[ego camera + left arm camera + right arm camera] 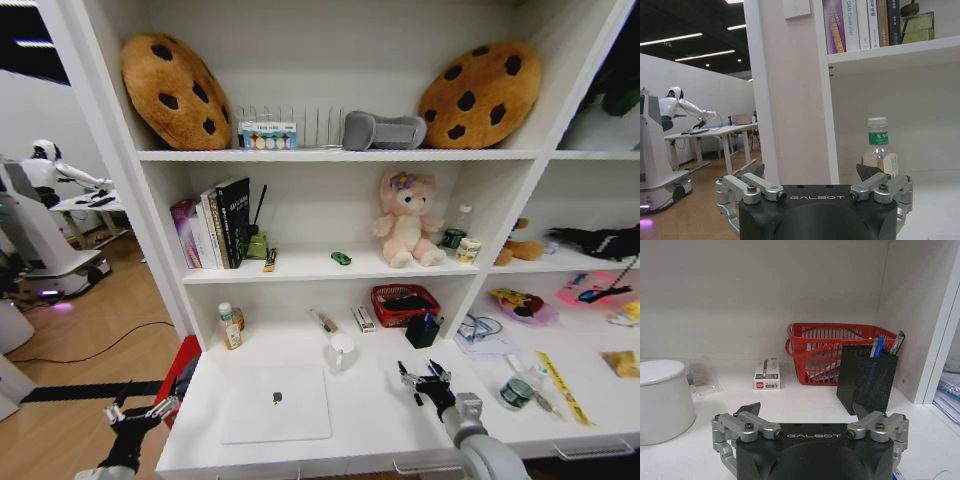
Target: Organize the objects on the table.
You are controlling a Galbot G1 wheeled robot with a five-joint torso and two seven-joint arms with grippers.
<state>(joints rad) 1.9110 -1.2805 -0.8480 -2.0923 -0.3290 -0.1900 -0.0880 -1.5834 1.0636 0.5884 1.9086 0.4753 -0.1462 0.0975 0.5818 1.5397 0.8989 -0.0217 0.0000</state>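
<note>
A: What is sitting on the left of the table [370,425]?
B: The left gripper [141,412] is hovering off the desk's left edge, fingers spread, grasping nothing. A small clear bottle [230,326] is standing at the back left.

A: And in the middle?
B: The silver laptop [277,403] is lying closed near the front edge.

A: Further right?
B: The right gripper [424,379] is hanging above the desk, released and empty. The pens [878,346] are standing in a black mesh holder [864,379] beside a red basket [827,351].

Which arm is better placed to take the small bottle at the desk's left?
Probably the left: its open claw hangs off the desk's left edge facing the bottle. The right claw faces the pen holder.
</note>
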